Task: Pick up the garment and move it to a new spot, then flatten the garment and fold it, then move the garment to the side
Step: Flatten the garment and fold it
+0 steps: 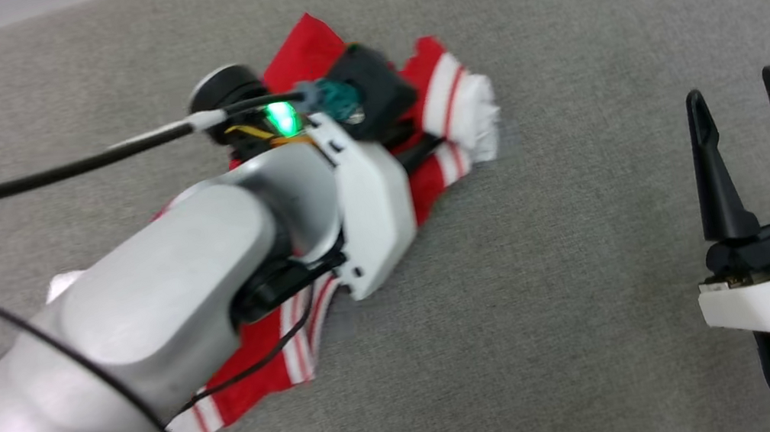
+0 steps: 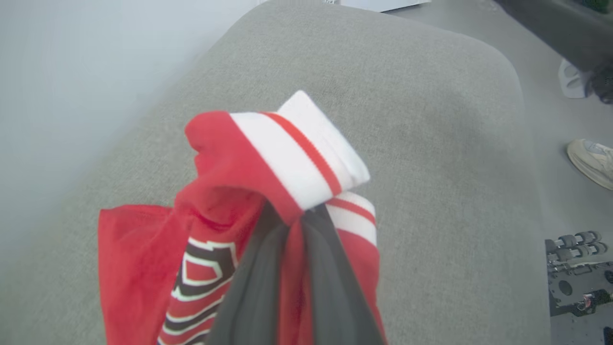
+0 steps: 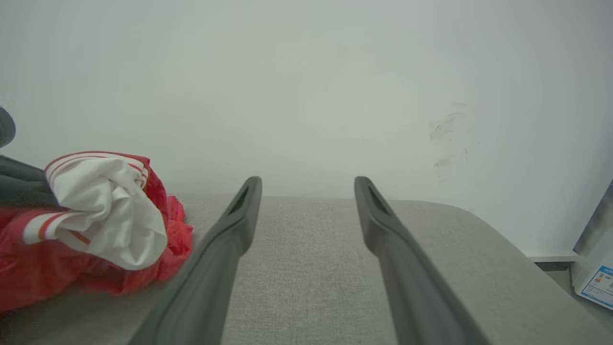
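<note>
Gripping a bunch of cloth, the left claw (image 2: 296, 218) has its two dark fingers (image 2: 254, 287) pressed close together, with a fold of the red jersey-style T-shirt with white short sleeves (image 2: 134, 258) pinched between them. A white sleeve cuff with a red stripe (image 2: 306, 153) curls over just beyond the tips of this claw. On the left side of its fingers hangs the red body of the T-shirt, where part of the black-and-white lettering (image 2: 201, 273) is visible.

In the head view the pale left forearm (image 1: 160, 306) lies across the T-shirt (image 1: 432, 174), and a green light (image 1: 280, 116) shines on the wrist. The T-shirt is crumpled, not flat. Its lower part spreads on the grey, fabric-covered counter (image 1: 560, 296) under this arm.

The right claw (image 1: 734, 89) is well apart from the T-shirt and holds nothing. Its fingers stand wide from each other and point away from the robot. From the right wrist view, the white and red bundle (image 3: 96, 211) is far to the left of this claw (image 3: 307, 184), and bare grey counter (image 3: 306, 268) lies between and ahead of its fingers. A pale wall (image 3: 306, 86) rises behind the counter.

A light-coloured shoe (image 2: 591, 160) is on the floor to the right of the left claw, beyond the counter edge.
</note>
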Tool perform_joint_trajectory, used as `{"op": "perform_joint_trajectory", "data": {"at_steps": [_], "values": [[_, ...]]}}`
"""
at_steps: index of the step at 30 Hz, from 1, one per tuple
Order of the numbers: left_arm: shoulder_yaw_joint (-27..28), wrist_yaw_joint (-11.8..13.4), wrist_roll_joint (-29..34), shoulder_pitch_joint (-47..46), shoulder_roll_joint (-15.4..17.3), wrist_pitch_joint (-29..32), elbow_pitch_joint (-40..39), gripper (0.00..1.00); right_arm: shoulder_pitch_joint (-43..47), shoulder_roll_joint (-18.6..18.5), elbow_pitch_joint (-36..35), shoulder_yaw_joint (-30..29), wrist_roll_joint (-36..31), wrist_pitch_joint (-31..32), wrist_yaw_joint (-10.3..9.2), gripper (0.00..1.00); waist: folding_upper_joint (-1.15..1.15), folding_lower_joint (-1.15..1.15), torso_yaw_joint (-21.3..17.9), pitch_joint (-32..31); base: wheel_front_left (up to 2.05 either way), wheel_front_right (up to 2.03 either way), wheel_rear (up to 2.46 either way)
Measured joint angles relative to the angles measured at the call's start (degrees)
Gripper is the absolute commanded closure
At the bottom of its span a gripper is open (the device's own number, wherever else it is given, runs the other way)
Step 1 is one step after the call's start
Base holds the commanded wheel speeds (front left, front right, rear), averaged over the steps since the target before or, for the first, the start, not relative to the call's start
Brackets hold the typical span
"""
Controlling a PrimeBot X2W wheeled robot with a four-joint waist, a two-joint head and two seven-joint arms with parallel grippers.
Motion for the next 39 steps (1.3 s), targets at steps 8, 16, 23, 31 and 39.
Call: {"op": "perform_joint_trajectory", "data": {"at_steps": [8,16,23,31,39], "values": [[-4.9,0.0,2.6,-2.3,-10.0,-4.6,7.5,1.00,-1.4,0.0,-0.5,-1.2,1.3,0.0,0.00,0.00,0.00,0.00,-2.7,3.7,0.00,0.00,0.00],[-7.1,0.0,8.3,7.7,-14.6,3.3,13.1,1.00,-1.9,0.0,-0.4,-1.9,2.4,0.0,0.00,0.00,0.00,0.00,-4.3,6.6,0.00,0.00,0.00],[-6.6,0.1,11.7,10.5,-15.0,5.5,11.3,1.00,-2.8,0.0,0.3,-1.8,2.2,0.0,0.00,0.00,0.00,0.00,-3.8,6.4,0.00,0.00,0.00],[-7.0,-0.1,11.6,7.5,-15.5,-9.4,13.0,0.00,0.4,0.0,1.5,-2.5,0.9,0.0,0.00,0.00,0.00,0.00,-0.5,0.1,0.00,0.00,0.00],[-1.0,1.9,8.5,4.5,-3.1,-9.0,7.9,0.00,3.1,0.0,1.7,-2.8,0.3,0.0,0.00,0.00,0.00,0.00,4.5,-6.3,0.00,0.00,0.00]]}}
